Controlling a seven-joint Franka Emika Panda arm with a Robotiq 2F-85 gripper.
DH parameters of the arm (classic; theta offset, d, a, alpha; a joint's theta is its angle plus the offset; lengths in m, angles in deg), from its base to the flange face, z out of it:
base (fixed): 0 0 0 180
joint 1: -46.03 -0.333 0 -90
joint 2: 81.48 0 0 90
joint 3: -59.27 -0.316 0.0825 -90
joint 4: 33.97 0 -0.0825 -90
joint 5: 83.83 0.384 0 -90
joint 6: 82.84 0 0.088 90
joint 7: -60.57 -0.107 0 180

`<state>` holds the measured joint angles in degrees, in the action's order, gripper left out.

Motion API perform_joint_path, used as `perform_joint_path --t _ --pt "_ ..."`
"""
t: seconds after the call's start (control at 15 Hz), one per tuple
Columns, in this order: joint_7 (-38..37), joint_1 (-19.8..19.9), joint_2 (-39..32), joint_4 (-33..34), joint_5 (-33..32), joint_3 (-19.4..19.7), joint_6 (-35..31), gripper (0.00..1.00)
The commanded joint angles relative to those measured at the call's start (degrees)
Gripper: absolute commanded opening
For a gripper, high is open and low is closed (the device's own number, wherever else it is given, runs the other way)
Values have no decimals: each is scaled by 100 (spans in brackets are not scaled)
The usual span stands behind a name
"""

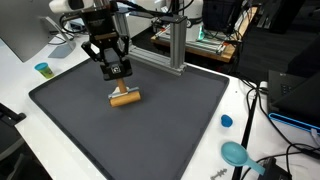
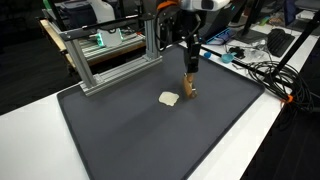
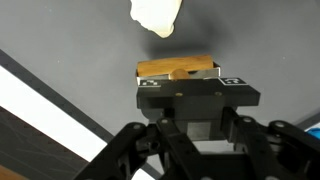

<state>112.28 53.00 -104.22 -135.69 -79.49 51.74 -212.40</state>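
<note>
Gripper (image 1: 114, 72) hangs over the middle of the dark mat (image 1: 170, 130), a bit toward the far edge where the aluminium frame (image 1: 178, 45) stands. The wooden roller (image 1: 125, 97) is held by its handle in the gripper, well up off the mat. In both exterior views the fingertips look closed on it. The wrist view only shows a dark bar with two white tags across the near side of the roller, and the pads themselves aren't readable. A pale flat piece (image 2: 170, 98) sits on the mat below, toward the tabletop centre, apart from it. A blue cap (image 1: 226, 121) lies off the mat near one corner, well apart.

Risks as I judge them:
- The tool looks centred on the roller. A straight descent could press the roller onto the pale piece.
- A sideways nudge when low could shove the roller into the pale piece and drag both.
- The roller hangs below the fingertips, so going too deep could press it into the mat.
- A pinch on the handle could let the roller pivot and drop.
- The frame is near enough that a wide swing toward that edge could clip it.
</note>
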Motion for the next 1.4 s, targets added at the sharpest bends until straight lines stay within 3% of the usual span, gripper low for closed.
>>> perform_joint_path --t 0.0,0.53,0.6,0.87,1.13,1.2,1.33 --pt "17 -63 3 12 32 69 18 47" --pt "17 -63 3 12 32 69 18 47" --pt "17 -63 3 12 32 69 18 22" --pt "-364 -47 641 -453 188 75 -277 22" --pt "-966 -326 1012 -649 -77 87 -220 22" --pt "-701 -210 667 -318 19 122 -143 47" --pt "-849 -346 838 -452 9 110 -143 47"
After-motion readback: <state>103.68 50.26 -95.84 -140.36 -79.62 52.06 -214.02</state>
